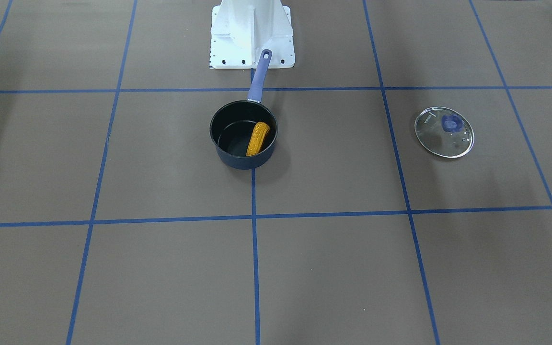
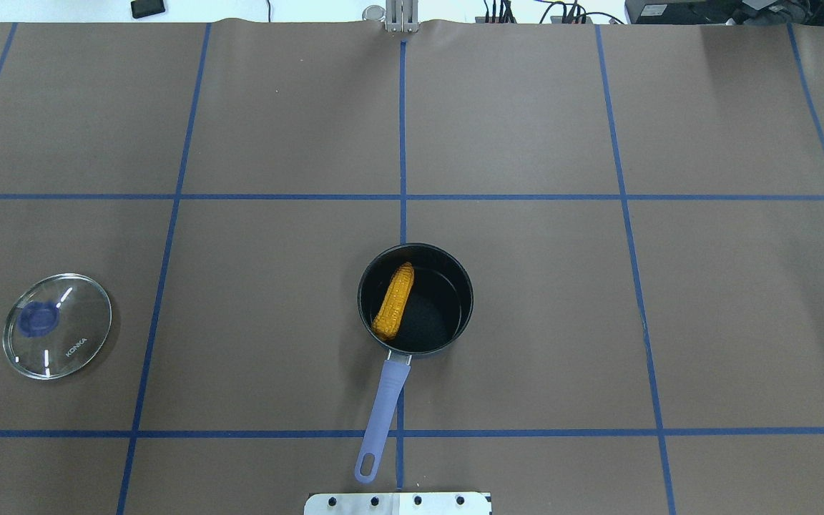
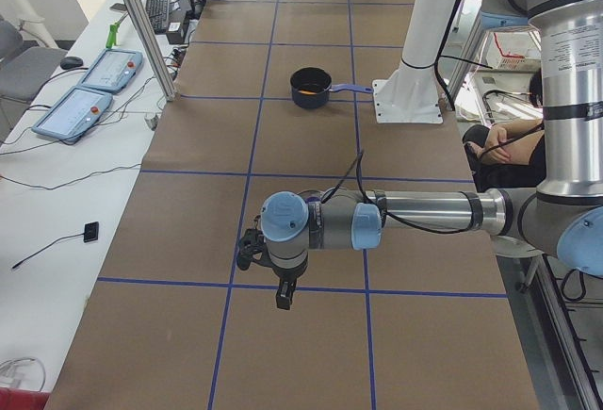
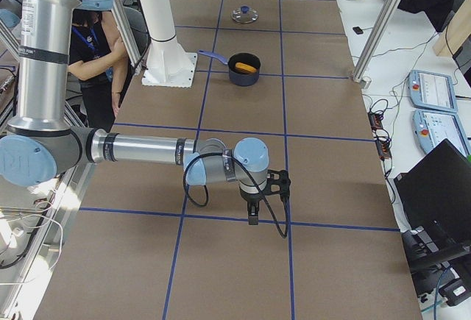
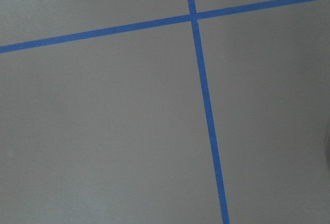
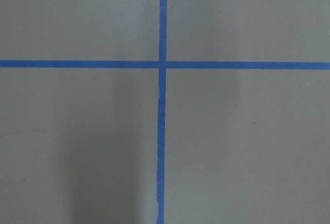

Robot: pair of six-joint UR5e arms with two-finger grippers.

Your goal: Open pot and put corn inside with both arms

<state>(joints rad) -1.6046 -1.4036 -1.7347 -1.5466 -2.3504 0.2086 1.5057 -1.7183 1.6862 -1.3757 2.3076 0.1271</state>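
Left gripper (image 3: 283, 299) and right gripper (image 4: 252, 218) hang over the 2 ends of the desk (image 2: 598, 322); I cannot tell whether their fingers are open or closed. Farther in, mid-desk, the uncovered navy pot (image 2: 439, 320) holds the bumpy orange-yellow corn (image 2: 394, 310), lying along 1 side.

We are seeing pot (image 2: 444, 318) sitting mid-desk (image 2: 598, 322), handle (image 2: 381, 418) pointing back toward plinth (image 2: 398, 503), ending near it. Corn (image 2: 394, 310) is lying in pot, along its left side. Lid (image 2: 56, 325) is resting on desk, well left of pot. Left pincer (image 3: 283, 299) and right pincer (image 4: 252, 215) are hanging over opposite desk ends, well apart from pot.
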